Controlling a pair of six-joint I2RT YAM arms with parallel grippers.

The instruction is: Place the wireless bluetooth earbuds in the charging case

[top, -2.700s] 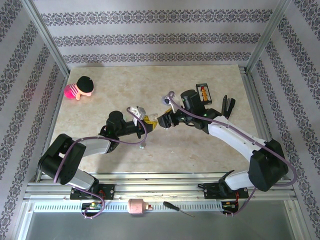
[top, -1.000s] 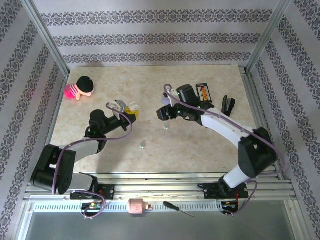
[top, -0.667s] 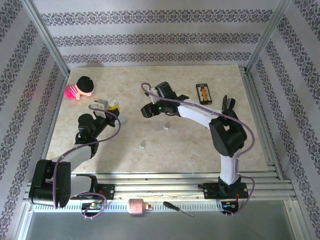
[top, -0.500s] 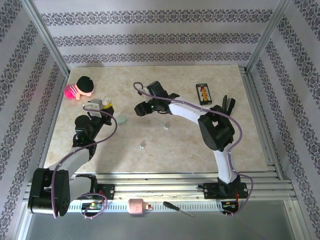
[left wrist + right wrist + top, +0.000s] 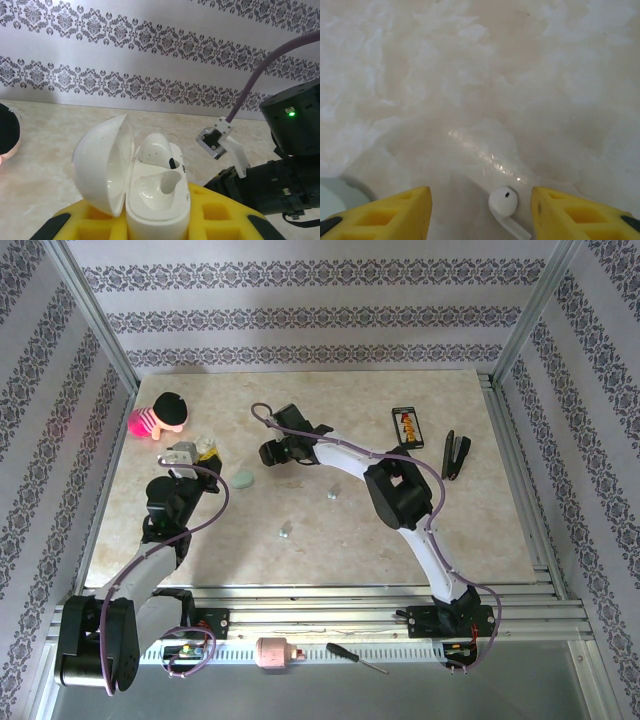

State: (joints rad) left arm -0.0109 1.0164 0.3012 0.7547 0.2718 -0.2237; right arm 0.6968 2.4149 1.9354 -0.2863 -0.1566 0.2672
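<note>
My left gripper [image 5: 198, 452] [image 5: 157, 212] is shut on the white charging case [image 5: 157, 187], gripped between its yellow fingers. The case's lid stands open to the left. One white earbud [image 5: 155, 150] sits in the far slot and the near slot is empty. My right gripper [image 5: 272, 452] [image 5: 480, 200] hangs open just above the table. A white earbud [image 5: 504, 201] lies on the table between its yellow fingers, nearer the right one and touching neither. Two more tiny pale buds [image 5: 333, 493] [image 5: 286, 532] lie mid-table.
A pale green pebble case [image 5: 243, 478] [image 5: 335, 197] lies between the two grippers. A pink doll with a black cap [image 5: 160, 417] sits at the far left. A black and orange pack [image 5: 406, 427] and a black clip [image 5: 455, 453] lie at the right.
Both arms have swung from the table's middle to the left. The left gripper carried the open case with it, and the right gripper came down over the loose white earbud.
</note>
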